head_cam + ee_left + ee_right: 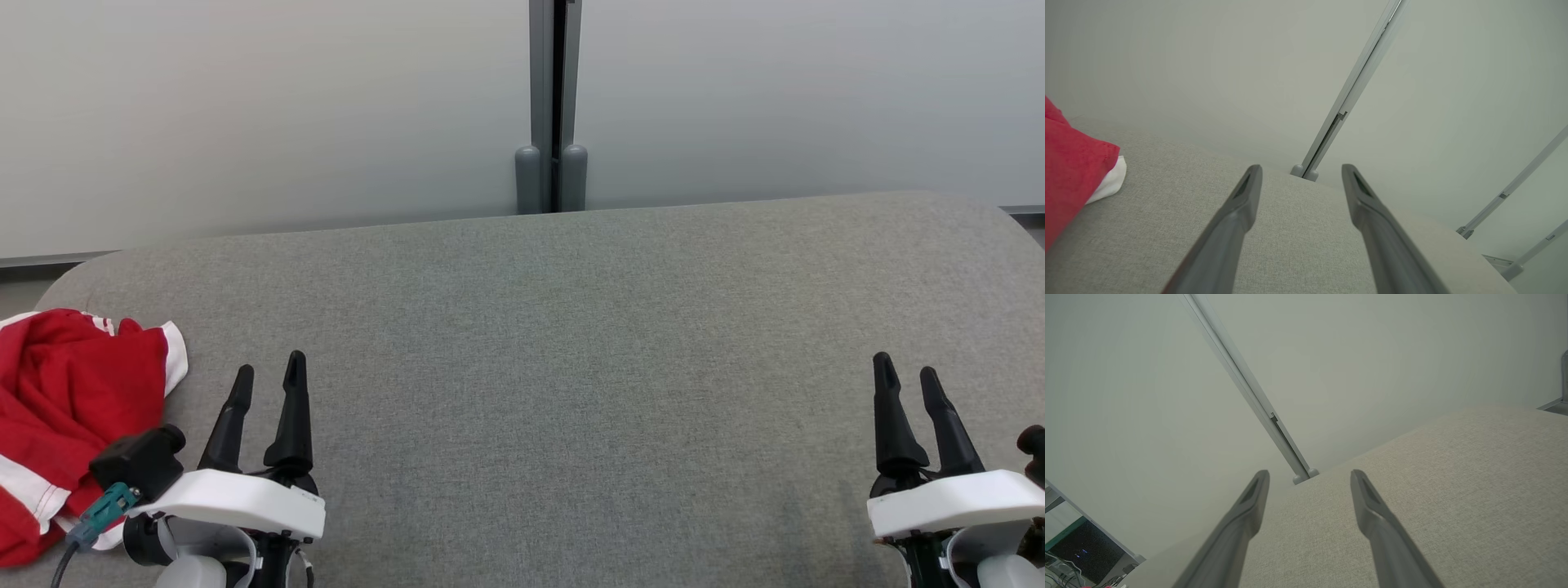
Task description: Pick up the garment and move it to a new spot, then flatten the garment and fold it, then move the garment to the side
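garment: red garment (73,408) with white trim, crumpled at the desk's left end; just beside the left gripper
left gripper (269,365): fingers wide apart; holding nothing
right gripper (905,367): fingers wide apart; empty; well apart from the garment
desk (571,367): grey fabric top; perhaps padded

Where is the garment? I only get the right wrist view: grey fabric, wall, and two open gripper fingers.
Observer: The red garment lies crumpled at the left end of the grey surface.
Operator: Is the left gripper on it?
Observer: No. The left gripper is open and empty, just right of the garment, fingers clear of it.
Operator: Any edge to grab?
Observer: A white trim shows on the garment's side nearest that gripper.
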`<state>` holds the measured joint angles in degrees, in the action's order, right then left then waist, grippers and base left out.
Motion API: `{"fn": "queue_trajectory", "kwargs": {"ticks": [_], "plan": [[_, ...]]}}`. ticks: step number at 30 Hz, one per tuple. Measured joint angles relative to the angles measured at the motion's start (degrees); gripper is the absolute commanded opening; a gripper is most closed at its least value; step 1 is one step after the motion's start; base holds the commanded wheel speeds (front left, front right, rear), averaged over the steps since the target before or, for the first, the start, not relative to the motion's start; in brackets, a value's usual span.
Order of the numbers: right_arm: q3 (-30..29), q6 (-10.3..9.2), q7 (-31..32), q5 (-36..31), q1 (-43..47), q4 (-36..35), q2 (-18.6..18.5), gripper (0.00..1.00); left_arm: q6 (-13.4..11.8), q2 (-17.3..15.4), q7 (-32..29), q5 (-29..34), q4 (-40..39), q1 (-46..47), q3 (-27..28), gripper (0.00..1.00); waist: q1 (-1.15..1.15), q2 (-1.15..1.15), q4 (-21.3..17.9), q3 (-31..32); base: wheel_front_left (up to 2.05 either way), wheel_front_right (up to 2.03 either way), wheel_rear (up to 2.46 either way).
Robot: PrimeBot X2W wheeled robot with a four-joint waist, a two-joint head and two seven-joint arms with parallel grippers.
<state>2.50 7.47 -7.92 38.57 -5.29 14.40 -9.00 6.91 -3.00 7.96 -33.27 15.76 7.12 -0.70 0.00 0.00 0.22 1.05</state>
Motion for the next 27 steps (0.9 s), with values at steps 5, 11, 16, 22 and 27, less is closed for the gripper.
{"fn": "queue_trajectory", "kwargs": {"ticks": [5,11,16,22,27], "plan": [[0.37,0.00,-0.34,-3.39,0.01,1.37,-0.13,1.00,-0.20,-0.07,0.75,3.47,1.29,-0.09,-0.29,1.00,0.00,0.00,0.09,0.12,0.00,0.00,0.00],[0.74,0.00,-0.67,-7.04,0.01,2.19,-0.18,1.00,-0.68,-0.15,1.60,7.05,2.77,-0.13,-0.46,1.00,0.00,0.00,0.11,0.26,0.00,0.00,0.00],[1.00,0.00,-1.16,-9.56,0.02,2.86,-0.24,1.00,-0.92,-0.14,2.23,9.60,3.77,-0.19,-0.60,1.00,0.00,0.00,0.14,0.42,0.00,0.00,0.00],[1.36,0.01,-1.69,-12.29,0.02,3.46,-0.41,1.00,-1.05,-0.13,3.10,12.82,4.97,-0.24,-0.99,1.00,0.00,0.00,0.16,0.44,0.00,0.00,0.00],[1.69,0.01,-2.07,-14.62,0.02,3.90,-0.41,1.00,-1.43,-0.13,3.69,15.23,5.82,-0.24,-1.03,1.00,0.00,0.00,0.15,0.41,0.00,0.00,0.00]]}}
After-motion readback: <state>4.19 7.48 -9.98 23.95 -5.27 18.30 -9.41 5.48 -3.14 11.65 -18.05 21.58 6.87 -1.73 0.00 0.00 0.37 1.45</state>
